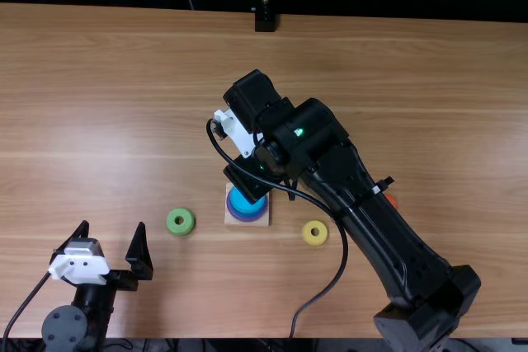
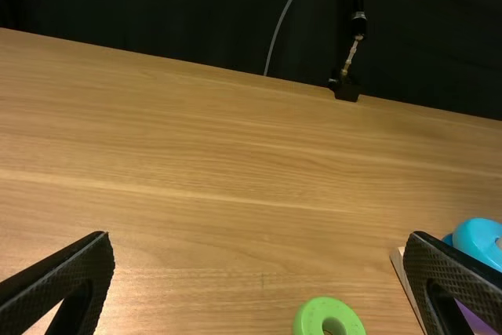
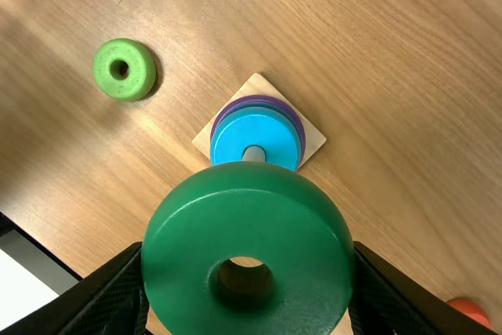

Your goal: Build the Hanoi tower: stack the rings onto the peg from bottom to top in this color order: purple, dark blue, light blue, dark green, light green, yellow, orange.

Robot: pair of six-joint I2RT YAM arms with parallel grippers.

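Observation:
The right gripper (image 1: 252,177) is over the far part of the wooden base (image 1: 261,218). In the right wrist view, the right gripper (image 3: 248,272) is shut on the dark green ring (image 3: 248,194), with the peg (image 3: 253,154) just beyond its rim. Around the peg lie the light blue ring (image 3: 249,132) and purple ring (image 3: 290,111), with a blue edge between them. The left gripper (image 1: 113,226) stands open left of the light green ring (image 1: 181,221); in its wrist view the left gripper (image 2: 259,242) has nothing between its fingers.
A yellow ring (image 1: 314,232) lies right of the base. An orange ring (image 1: 391,200) is partly covered by the right arm, whose cable loops above the table near the yellow ring. A black stand (image 1: 265,21) is at the far edge.

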